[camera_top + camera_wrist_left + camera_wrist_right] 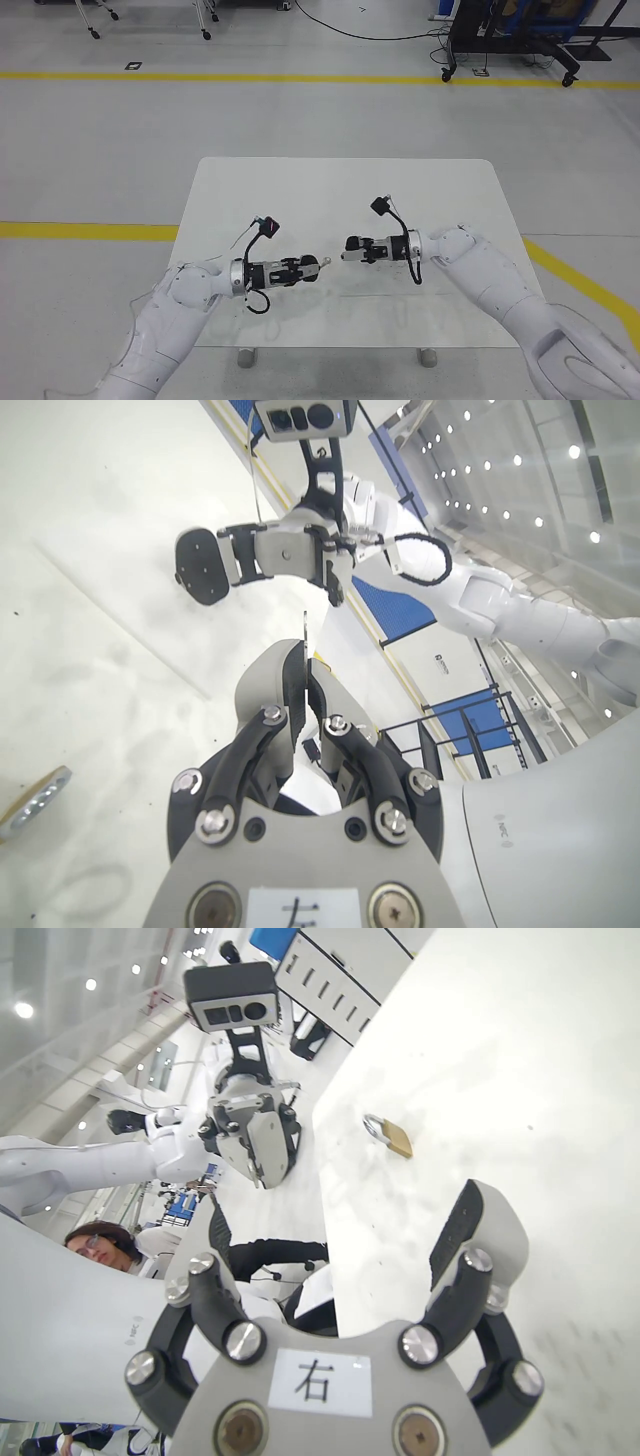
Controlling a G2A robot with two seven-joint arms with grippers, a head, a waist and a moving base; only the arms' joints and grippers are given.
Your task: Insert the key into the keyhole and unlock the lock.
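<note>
My left gripper (306, 662) is shut on the key (305, 632), whose rounded head sticks out past the fingertips, seen edge-on. In the top view this gripper (312, 268) hovers over the table's front middle, pointing at the right gripper (352, 244), a short gap away. My right gripper (340, 1223) is open with nothing between its fingers. The brass padlock (391, 1137) with a silver shackle lies flat on the table well back from the front edge, below and beside the left gripper (260, 1153). The padlock (36, 800) also shows behind the left gripper.
The white table (420, 190) has bare room behind and to both sides of the grippers. Its front edge runs well clear of both wrists. Yellow floor lines (300, 77) and wheeled frames (510, 45) lie far beyond the table.
</note>
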